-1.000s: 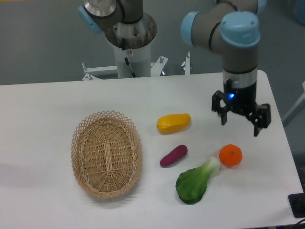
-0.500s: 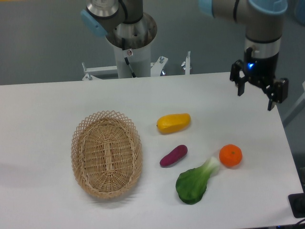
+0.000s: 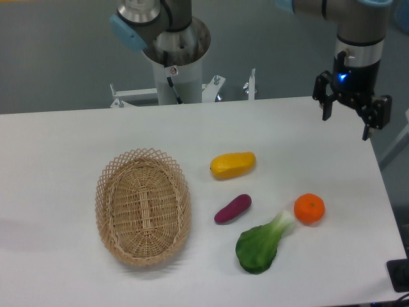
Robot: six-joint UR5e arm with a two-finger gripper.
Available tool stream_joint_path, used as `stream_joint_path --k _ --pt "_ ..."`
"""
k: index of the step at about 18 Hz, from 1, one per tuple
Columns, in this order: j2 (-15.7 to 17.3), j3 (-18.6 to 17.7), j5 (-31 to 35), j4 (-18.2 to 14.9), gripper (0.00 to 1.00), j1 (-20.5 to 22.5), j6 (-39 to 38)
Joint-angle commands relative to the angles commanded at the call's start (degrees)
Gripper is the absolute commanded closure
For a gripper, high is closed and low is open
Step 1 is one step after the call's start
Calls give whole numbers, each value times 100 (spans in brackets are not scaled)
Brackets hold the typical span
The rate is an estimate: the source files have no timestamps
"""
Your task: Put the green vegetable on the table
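Note:
The green vegetable [image 3: 261, 244] lies flat on the white table [image 3: 64, 153] at the front right, its dark leaf toward the front and its pale stalk pointing at the orange. My gripper [image 3: 346, 126] hangs high over the table's far right edge, well away from the vegetable. Its fingers are spread open and hold nothing.
An orange [image 3: 309, 208] sits just right of the vegetable's stalk. A purple eggplant piece [image 3: 232, 208] and a yellow mango-shaped fruit [image 3: 232, 164] lie to its upper left. An oval wicker basket [image 3: 143, 206], empty, stands at the left. The robot base [image 3: 174, 57] is behind the table.
My gripper has risen and moved back to the far right, away from the fruit. The vegetable and the other things have not moved.

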Motion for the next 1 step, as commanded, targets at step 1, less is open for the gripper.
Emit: stream_joint_path --k 1 --pt "0 0 0 0 0 9 -9"
